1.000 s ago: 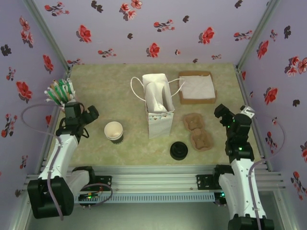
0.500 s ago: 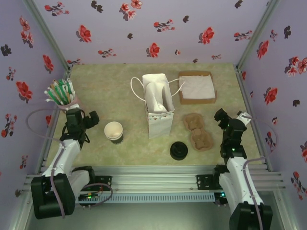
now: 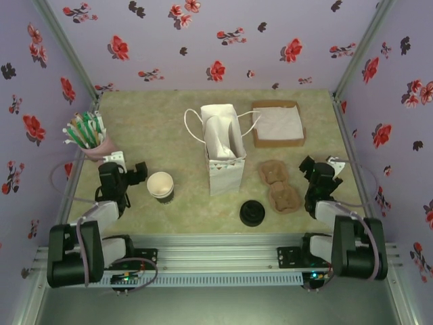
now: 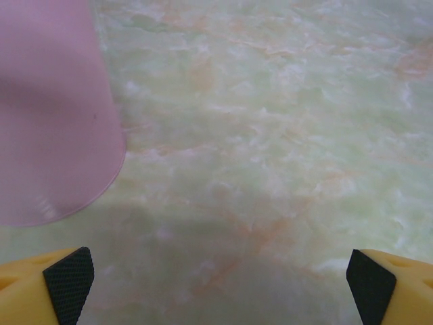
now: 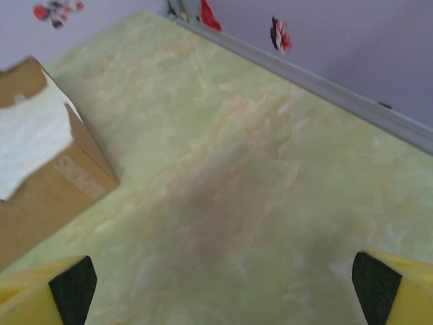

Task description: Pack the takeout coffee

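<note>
My left pincer (image 4: 216, 281), jaws wide and empty, has a lidless paper cup (image 3: 161, 185) just right; my right pincer (image 5: 223, 284), equally open and empty, has a pulp carrier (image 3: 279, 184) left.

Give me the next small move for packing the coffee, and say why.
Probably raise the right gripper toward the white bag to look inside. It and the left gripper are open, empty and low by their bases, and the top view cannot tell what the upright bag holds.
</note>
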You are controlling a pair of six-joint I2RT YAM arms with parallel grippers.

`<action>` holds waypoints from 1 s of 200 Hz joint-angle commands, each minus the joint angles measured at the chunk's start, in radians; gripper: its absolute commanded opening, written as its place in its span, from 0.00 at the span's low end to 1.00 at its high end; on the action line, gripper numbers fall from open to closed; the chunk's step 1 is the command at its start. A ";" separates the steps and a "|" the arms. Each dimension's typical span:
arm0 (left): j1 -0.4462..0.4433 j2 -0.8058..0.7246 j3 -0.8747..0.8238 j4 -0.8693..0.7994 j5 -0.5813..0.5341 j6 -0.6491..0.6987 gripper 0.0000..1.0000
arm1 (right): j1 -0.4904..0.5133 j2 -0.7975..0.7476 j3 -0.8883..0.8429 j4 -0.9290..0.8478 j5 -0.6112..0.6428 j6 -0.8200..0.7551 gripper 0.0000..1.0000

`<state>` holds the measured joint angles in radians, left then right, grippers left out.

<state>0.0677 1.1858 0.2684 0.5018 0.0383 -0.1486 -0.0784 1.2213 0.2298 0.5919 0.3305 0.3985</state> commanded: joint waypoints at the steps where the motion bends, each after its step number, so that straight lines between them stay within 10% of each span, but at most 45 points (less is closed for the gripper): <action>1: 0.007 0.077 0.051 0.191 0.015 0.026 0.99 | 0.019 0.038 0.059 0.100 0.046 -0.070 0.99; 107: 0.007 0.340 -0.071 0.707 0.015 0.087 0.99 | 0.167 0.327 -0.016 0.591 -0.058 -0.368 0.99; 200: -0.029 0.352 0.127 0.369 -0.051 0.110 0.99 | 0.106 0.320 0.151 0.269 0.010 -0.264 0.99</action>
<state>0.0597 1.5326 0.3519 0.9634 0.0391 -0.0814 0.0704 1.5394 0.3477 0.9417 0.3069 0.0750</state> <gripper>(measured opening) 0.993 0.990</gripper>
